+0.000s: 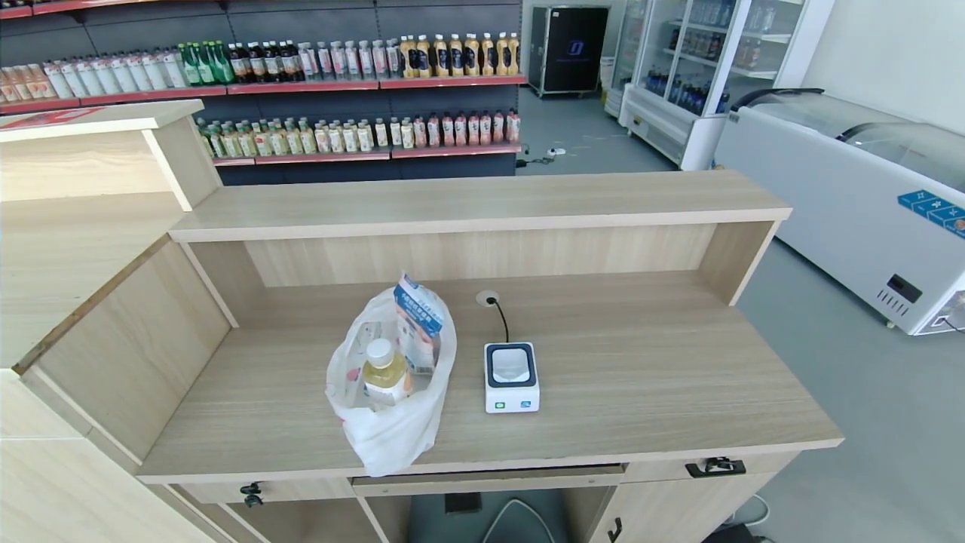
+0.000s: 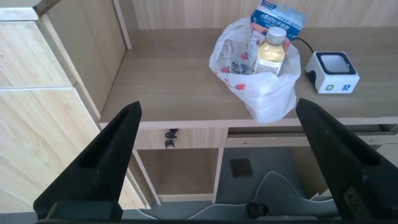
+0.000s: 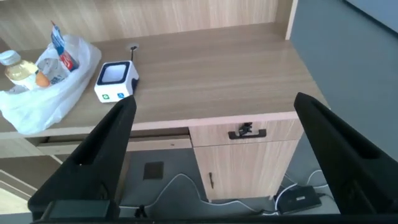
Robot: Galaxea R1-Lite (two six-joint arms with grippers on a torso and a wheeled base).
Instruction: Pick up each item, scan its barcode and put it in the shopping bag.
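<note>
A white shopping bag (image 1: 392,437) stands open on the wooden counter (image 1: 641,377), ahead of the left gripper (image 2: 217,104), which is spread wide and empty. Inside, a yellow drink bottle (image 1: 383,373) stands upright, cap up; a blue-and-white carton (image 1: 418,320) behind it also stands on end, perhaps leaning slightly. The scanner (image 1: 511,375) sits just beside the bag, nearer the right gripper (image 3: 214,98), likewise wide and empty

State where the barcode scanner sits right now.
In the head view, the barcode scanner stands on the wooden counter, just right of the white shopping bag and not touching it.
</note>
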